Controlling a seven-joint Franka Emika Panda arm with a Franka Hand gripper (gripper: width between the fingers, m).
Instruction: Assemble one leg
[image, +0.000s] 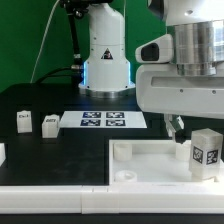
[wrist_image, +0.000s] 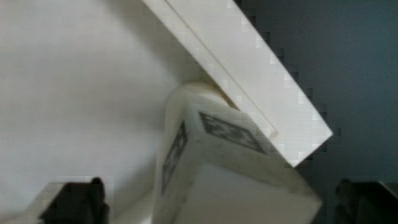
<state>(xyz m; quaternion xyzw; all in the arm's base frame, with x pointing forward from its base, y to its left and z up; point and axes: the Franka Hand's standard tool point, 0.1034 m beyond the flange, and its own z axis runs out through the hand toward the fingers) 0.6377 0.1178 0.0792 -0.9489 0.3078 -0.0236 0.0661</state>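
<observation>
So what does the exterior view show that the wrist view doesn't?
Only the exterior view shows the marker board, two loose legs on the black table, and the arm's body. Only the wrist view shows the two dark fingertips apart, the tagged leg between them. Both show the tagged leg standing against the white tray piece.

A large white tray-like piece (image: 150, 165) with raised rims lies on the black table (image: 40, 100) — at the front. Behind it the marker board (image: 103, 120) lies flat — four tags showing.
</observation>
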